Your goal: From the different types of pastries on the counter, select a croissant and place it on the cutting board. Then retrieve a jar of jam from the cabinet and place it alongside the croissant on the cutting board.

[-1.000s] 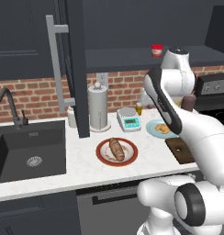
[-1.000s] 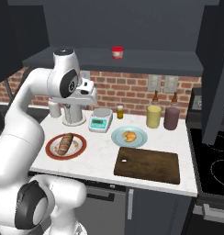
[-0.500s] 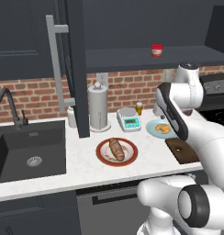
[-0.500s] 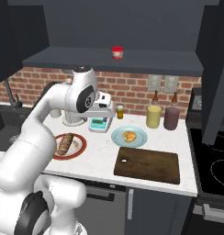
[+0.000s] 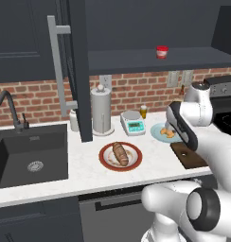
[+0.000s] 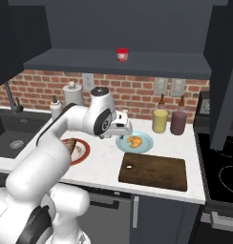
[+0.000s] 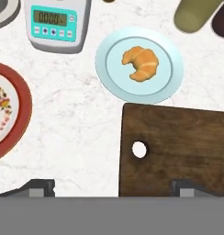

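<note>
Croissant (image 7: 140, 63) location: we find it at the centre of the round pale blue plate (image 7: 176, 78), which rests on the white marble table (image 7: 77, 124). In the hand view the plate sits at 12 o'clock from the cutting board (image 7: 187, 147), its rim just beside the board's top edge; the board has a round hole near its left corner and carries nothing. The fingers (image 7: 113, 187) show as two dark tips at the bottom of the hand view, spread wide apart and holding nothing, with the left tip over bare marble and the right tip over the board.

In the right base view we see the hand (image 6: 119, 125) hanging above the table, just to the 9 o'clock side of the plate (image 6: 146, 143), with the croissant (image 6: 134, 141) uncovered beside it. The cutting board (image 6: 154, 171) lies at 6 o'clock from the plate.

The jar of jam (image 6: 121, 54) stands on the open shelf of the dark cabinet (image 6: 113, 62), above the table, well apart from the hand.

The brown scored loaf (image 5: 120, 153) lies on a red-rimmed plate (image 5: 108, 163) at 9 o'clock from the board. A digital scale (image 7: 56, 23) sits at 10 o'clock from the blue plate. A yellow bottle (image 6: 160, 120) and a maroon bottle (image 6: 178, 122) stand against the brick wall at 1 o'clock from the plate.
</note>
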Robot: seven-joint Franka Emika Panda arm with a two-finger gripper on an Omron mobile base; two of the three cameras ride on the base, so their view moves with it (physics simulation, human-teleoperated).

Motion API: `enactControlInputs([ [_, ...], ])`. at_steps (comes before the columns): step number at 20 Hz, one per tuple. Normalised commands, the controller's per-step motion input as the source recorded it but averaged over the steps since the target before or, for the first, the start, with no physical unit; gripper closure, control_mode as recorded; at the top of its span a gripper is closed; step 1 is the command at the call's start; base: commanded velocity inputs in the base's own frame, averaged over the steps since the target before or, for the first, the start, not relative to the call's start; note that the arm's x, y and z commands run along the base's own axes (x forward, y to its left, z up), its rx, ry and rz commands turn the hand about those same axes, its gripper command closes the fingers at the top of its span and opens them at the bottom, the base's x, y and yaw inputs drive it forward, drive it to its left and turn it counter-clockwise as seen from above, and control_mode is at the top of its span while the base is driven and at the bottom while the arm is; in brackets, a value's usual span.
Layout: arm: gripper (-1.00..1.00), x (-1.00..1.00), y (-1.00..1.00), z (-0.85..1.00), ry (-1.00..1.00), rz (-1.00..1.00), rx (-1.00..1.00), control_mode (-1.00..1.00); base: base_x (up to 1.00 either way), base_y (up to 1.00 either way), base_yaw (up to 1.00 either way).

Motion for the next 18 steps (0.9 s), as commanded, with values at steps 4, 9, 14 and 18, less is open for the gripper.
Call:
enactControlInputs([
  [4, -1.00, 0.51, -0.14, -0.24, 0.00, 0.00, 0.01, -1.00, 0.00, 0.00, 0.00],
  [9, -1.00, 0.57, -0.03, -0.03, 0.00, 0.00, 0.00, -1.00, 0.00, 0.00, 0.00],
  [14, -1.00, 0.34, -0.27, -0.08, 0.00, 0.00, 0.00, -1.00, 0.00, 0.00, 0.00],
  [18, -1.00, 0.21, -0.28, -0.20, 0.00, -0.02, 0.00, -1.00, 0.00, 0.00, 0.00],
])
